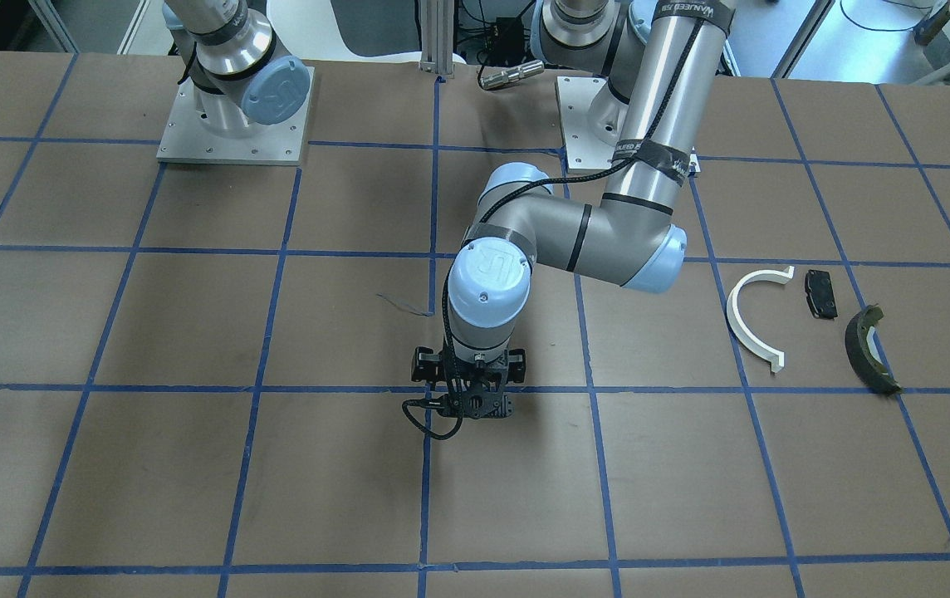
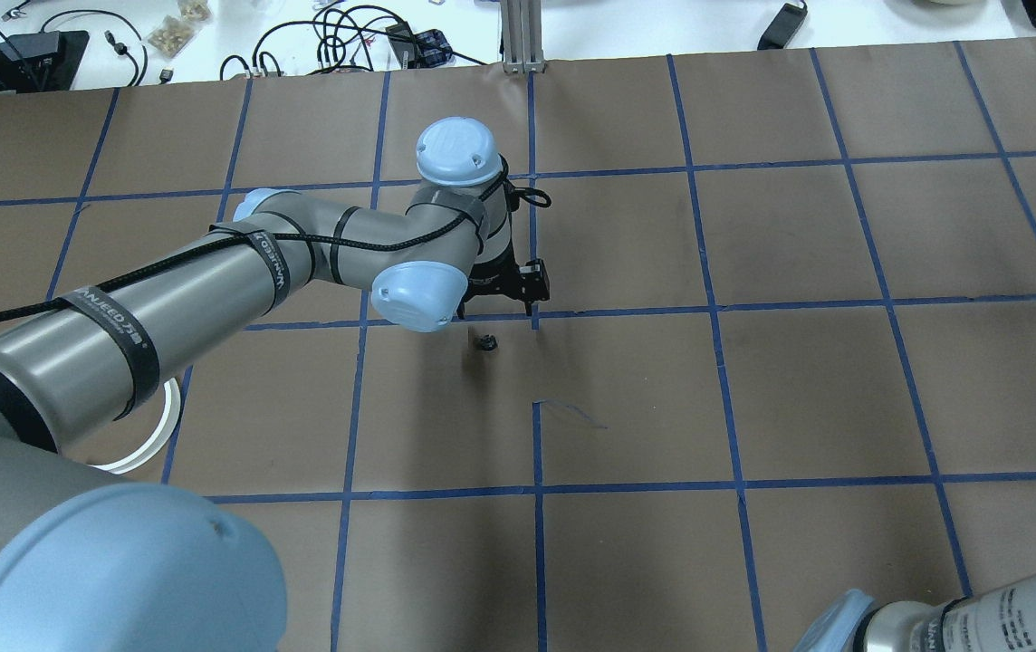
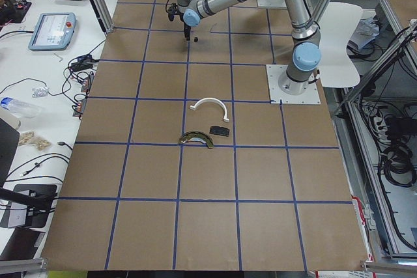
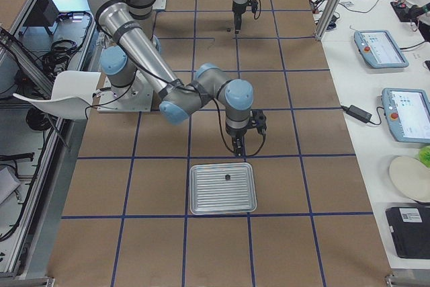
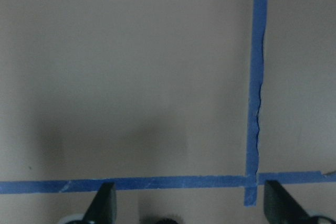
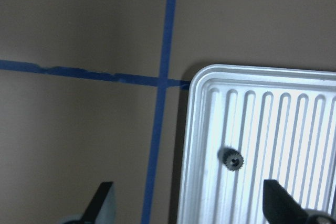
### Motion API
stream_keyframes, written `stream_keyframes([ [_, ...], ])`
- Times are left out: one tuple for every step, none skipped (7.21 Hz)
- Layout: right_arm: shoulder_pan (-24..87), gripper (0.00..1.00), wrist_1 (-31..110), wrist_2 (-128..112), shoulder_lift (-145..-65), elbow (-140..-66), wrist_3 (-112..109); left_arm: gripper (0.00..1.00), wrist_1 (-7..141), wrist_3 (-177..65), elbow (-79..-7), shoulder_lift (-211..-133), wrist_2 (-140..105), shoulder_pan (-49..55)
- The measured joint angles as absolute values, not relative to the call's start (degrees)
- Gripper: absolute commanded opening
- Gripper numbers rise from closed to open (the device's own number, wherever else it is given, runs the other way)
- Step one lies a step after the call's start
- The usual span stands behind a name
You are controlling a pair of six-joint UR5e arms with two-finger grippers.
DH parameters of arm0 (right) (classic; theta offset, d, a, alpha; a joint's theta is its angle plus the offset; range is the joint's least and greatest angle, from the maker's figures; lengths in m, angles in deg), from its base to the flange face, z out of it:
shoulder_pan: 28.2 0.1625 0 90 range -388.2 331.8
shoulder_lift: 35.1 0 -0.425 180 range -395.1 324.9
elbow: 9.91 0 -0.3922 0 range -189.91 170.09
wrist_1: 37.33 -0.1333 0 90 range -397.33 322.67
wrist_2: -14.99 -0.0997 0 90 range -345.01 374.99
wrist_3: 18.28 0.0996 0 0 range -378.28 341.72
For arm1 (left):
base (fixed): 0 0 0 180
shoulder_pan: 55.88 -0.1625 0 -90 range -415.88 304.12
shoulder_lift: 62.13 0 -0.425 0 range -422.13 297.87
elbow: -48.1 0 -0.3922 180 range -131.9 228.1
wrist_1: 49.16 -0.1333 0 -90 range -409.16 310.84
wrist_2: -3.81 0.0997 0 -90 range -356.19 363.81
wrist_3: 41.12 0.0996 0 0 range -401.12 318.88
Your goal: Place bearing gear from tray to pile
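A small dark bearing gear (image 6: 231, 159) lies in the ribbed metal tray (image 6: 294, 129); the exterior right view also shows the gear (image 4: 228, 177) and the tray (image 4: 201, 206). My right gripper (image 6: 189, 205) is open and empty, hovering above the tray's left edge. My left gripper (image 2: 502, 321) is open at mid-table, just above a second small dark gear (image 2: 484, 342) that lies on the paper. The pile lies far off on my left: a white half-ring arc (image 1: 757, 320), a black pad (image 1: 821, 293) and an olive curved shoe (image 1: 869, 349).
The table is covered in brown paper with blue tape grid lines. The left arm's elbow and wrist (image 1: 575, 241) hang over the middle of the table. Arm base plates (image 1: 230, 124) stand at the robot's side. Operator desks with tablets (image 4: 379, 48) run along the far edge.
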State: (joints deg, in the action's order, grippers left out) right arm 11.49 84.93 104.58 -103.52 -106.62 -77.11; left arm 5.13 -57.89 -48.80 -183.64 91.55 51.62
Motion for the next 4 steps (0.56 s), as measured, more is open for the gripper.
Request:
stream_keyframes([
  [9.8,0.93,89.3,104.6,-99.7,-106.6,-81.4,1.0,5.2,-57.7,-49.4,-183.6,91.7,51.7],
  [8.8,0.92,92.0,104.7,-96.9,-106.6,-84.0,0.94,5.5,-57.7,-49.6,-183.7,91.7,51.7],
  [7.9,0.89,93.5,104.8,-94.9,-106.6,-85.3,0.84,6.2,-57.6,-49.8,-183.5,91.6,51.7],
  [7.3,0.88,94.9,104.8,-93.4,-106.6,-86.0,0.71,7.0,-57.6,-50.1,-183.3,91.5,51.7],
])
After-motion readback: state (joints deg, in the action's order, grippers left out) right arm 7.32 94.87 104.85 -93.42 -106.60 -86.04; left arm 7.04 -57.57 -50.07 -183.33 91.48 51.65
